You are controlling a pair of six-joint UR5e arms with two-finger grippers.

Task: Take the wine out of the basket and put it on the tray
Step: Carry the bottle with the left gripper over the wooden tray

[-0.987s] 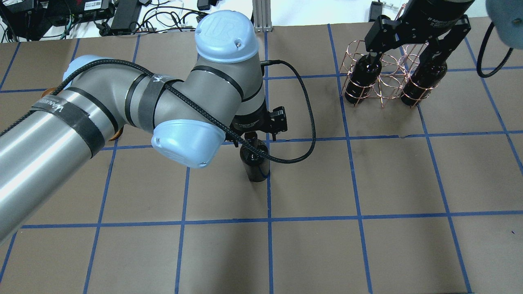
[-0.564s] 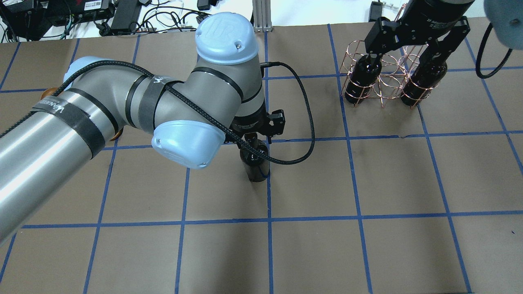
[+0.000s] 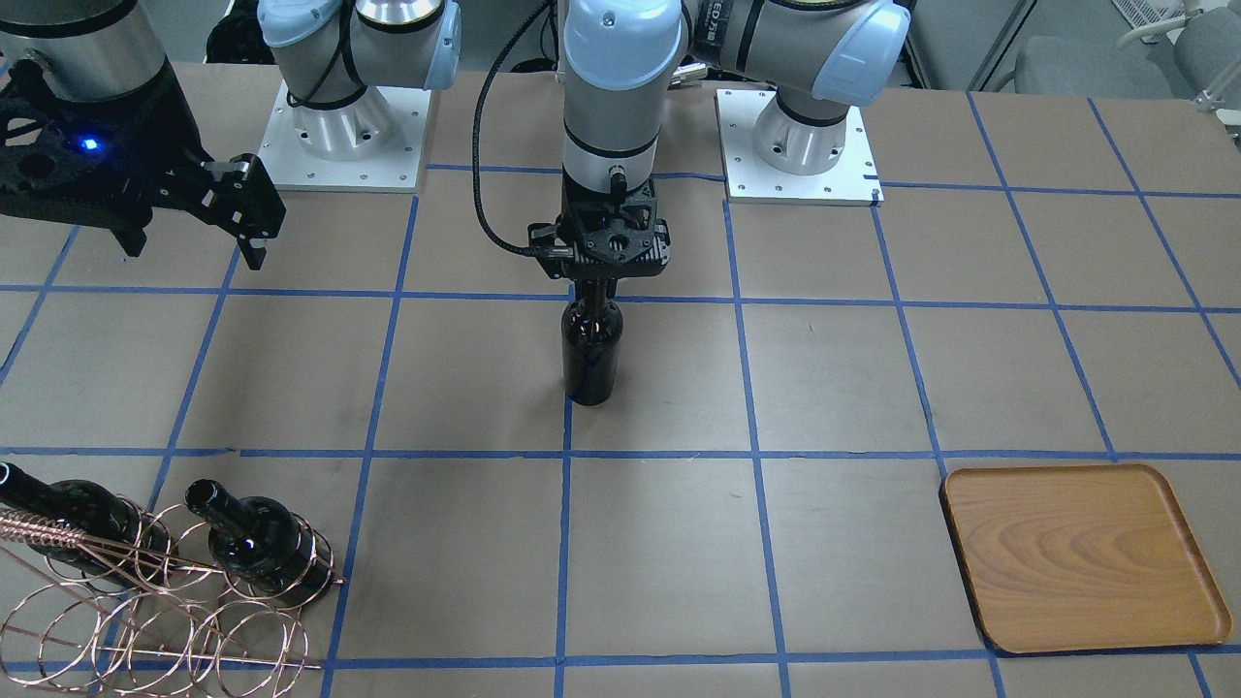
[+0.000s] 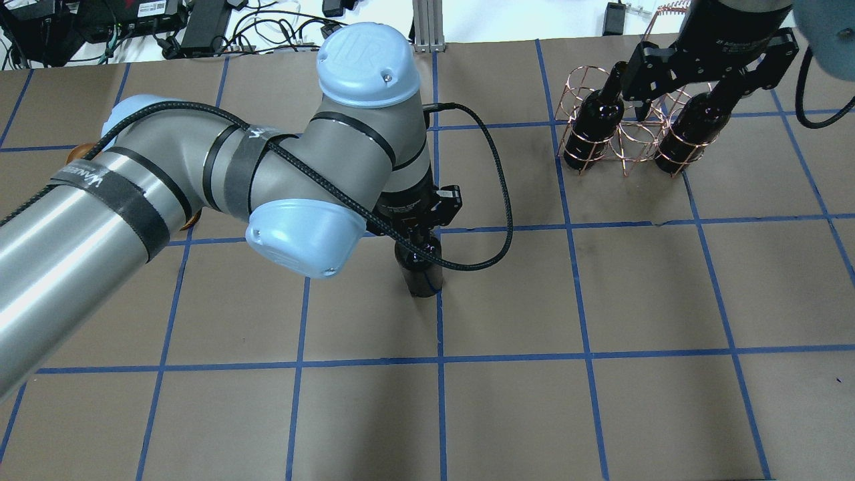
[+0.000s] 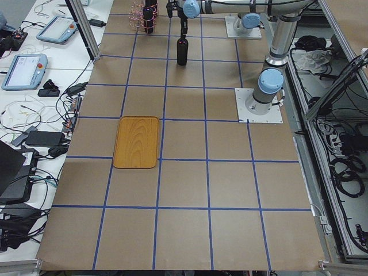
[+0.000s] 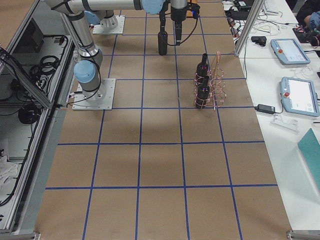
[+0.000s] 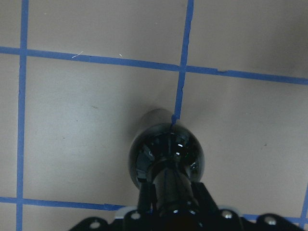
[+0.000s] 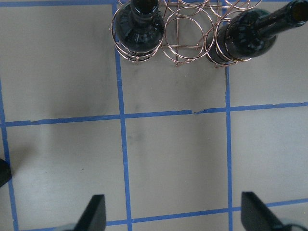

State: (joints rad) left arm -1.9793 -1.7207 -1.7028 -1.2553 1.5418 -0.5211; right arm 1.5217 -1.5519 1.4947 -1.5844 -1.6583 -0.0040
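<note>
One wine bottle (image 3: 591, 359) stands upright near the table's middle, also seen in the overhead view (image 4: 421, 277) and the left wrist view (image 7: 168, 154). My left gripper (image 3: 593, 291) comes straight down on it and is shut on its neck (image 4: 417, 230). The copper wire basket (image 4: 624, 137) stands at the far right with two more wine bottles (image 4: 598, 123) (image 4: 695, 127) in it. My right gripper (image 4: 688, 83) hangs open and empty above the basket (image 8: 185, 29). The wooden tray (image 3: 1076, 557) lies empty on my left side.
Blue tape lines grid the brown table. The arm bases (image 3: 344, 145) stand at the robot's edge. Cables and power bricks (image 4: 200, 27) lie beyond the far edge. Teach pendants (image 6: 287, 50) lie on the side bench.
My left gripper's fingers have drawn in on the bottle neck. My right gripper has shifted only slightly and is still above the bottles in the basket.
</note>
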